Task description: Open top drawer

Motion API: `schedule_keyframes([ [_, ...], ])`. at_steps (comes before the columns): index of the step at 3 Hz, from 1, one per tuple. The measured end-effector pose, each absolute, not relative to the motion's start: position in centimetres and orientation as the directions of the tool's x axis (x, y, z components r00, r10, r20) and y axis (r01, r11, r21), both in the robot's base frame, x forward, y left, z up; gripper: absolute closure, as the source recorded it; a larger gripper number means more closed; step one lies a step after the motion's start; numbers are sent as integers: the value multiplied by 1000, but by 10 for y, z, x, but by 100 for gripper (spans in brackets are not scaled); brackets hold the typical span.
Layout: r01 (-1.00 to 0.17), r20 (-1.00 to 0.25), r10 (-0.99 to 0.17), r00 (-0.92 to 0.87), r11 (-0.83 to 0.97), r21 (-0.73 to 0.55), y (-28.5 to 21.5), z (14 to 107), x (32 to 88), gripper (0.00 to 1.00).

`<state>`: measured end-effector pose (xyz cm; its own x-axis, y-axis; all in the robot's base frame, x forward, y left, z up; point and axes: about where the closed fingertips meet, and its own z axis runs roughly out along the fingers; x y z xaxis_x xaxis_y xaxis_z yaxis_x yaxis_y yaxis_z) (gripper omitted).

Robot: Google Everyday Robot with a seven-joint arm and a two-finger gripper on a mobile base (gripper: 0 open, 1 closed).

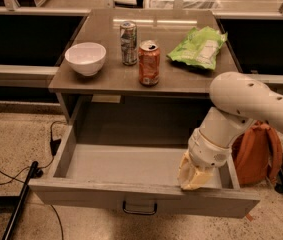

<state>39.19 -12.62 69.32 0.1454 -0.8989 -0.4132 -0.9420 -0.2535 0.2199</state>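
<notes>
At the near right of the scene, the tool [195,178] sits inside the top drawer [81,198], low against the inner face of the front panel near its right end. It hangs from a white arm [241,104] that comes in from the right. The tool is together. The drawer juts well out toward the near side from under the bench [106,81], its plain grey inside is exposed, and the small dark handle [139,207] at the centre of the front is untouched. The pulling step looks nearly finished, with the tool apparently hooked behind the panel rather than on the handle. What is left is probably a short further draw toward the near side, if the drawer has travel left, then a straight lift up and out so the panel is not caught. On the bench top, a white bowl [85,58], a silver can [128,36], an orange can [149,62] and a green bag [198,46] stand well clear of the work. An orange backpack [258,151] leans just right of the drawer.
</notes>
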Motion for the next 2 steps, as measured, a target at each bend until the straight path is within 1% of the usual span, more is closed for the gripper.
schedule_keyframes([
  [1, -964, -439, -883, 166, -240, 119, -125, 726, 398, 100],
  [2, -981, -492, -849, 193, -163, -104, -131, 773, 425, 82],
])
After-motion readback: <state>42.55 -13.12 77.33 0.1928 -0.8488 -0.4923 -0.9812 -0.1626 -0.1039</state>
